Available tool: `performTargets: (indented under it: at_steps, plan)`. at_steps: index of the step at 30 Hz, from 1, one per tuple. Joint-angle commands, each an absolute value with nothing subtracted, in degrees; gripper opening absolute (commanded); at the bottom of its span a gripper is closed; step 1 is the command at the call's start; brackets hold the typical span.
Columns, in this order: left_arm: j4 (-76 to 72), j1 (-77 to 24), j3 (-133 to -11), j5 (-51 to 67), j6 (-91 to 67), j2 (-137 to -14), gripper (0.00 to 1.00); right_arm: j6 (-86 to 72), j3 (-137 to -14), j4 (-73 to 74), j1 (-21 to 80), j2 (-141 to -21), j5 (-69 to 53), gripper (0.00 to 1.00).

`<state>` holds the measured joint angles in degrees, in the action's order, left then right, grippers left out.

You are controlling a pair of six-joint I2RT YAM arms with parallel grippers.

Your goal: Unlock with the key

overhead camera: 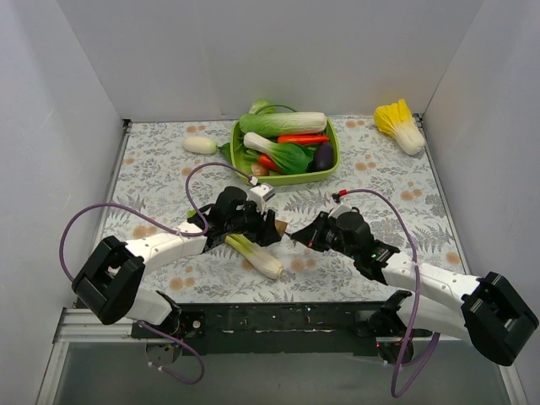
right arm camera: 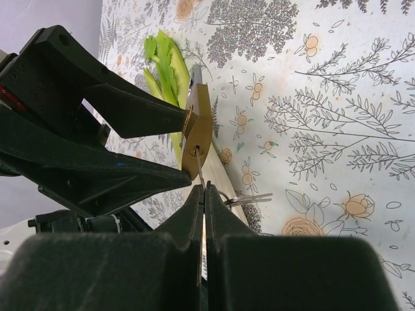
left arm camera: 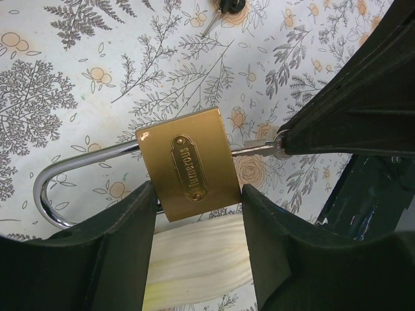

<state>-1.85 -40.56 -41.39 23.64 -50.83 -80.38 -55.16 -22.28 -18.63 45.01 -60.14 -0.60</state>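
My left gripper [left arm camera: 198,194] is shut on the brass padlock [left arm camera: 191,165], its fingers on the two sides of the body. The silver shackle [left arm camera: 55,188] points left. My right gripper [right arm camera: 203,194] is shut on the key [right arm camera: 201,176], whose thin blade sits in the keyhole of the padlock [right arm camera: 198,139]. Two spare keys [right arm camera: 249,199] hang on a ring beside my right fingers. In the top view, the left gripper [overhead camera: 268,226] and the right gripper [overhead camera: 295,234] meet at the padlock [overhead camera: 279,226], held just above the table.
A celery stalk [overhead camera: 256,256] lies right under the padlock. A green bowl [overhead camera: 331,164] of vegetables stands behind, with a white radish [overhead camera: 200,144] and a yellow cabbage [overhead camera: 401,125] at the back.
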Motion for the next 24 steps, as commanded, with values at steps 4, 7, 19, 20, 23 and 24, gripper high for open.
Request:
performTargets:
  at_steps: [4,7,19,20,23,24]
  plan:
    - [-10.9,-44.4,-41.4,31.4,-52.2,-73.8,0.00,-59.9,-21.4,-29.0,45.4,-61.7,-1.1,0.01]
    - [-10.9,-44.6,-41.4,31.5,-52.2,-73.8,0.00,-60.7,-21.4,-29.4,45.4,-61.5,-0.5,0.01]
    - [-6.6,-45.6,-42.8,30.0,-47.1,-74.2,0.00,-58.4,-23.7,-22.9,45.2,-59.2,4.0,0.01]
    - [-5.8,-45.6,-43.0,29.9,-46.7,-74.1,0.00,-57.9,-23.7,-22.2,45.0,-58.9,4.4,0.01]
    - [-5.4,-45.6,-42.9,30.1,-45.4,-73.4,0.00,-57.7,-23.4,-20.6,44.0,-57.5,4.7,0.01]
    - [-5.4,-45.6,-42.6,30.3,-45.2,-73.2,0.00,-57.6,-23.3,-20.2,43.6,-57.2,4.4,0.01]
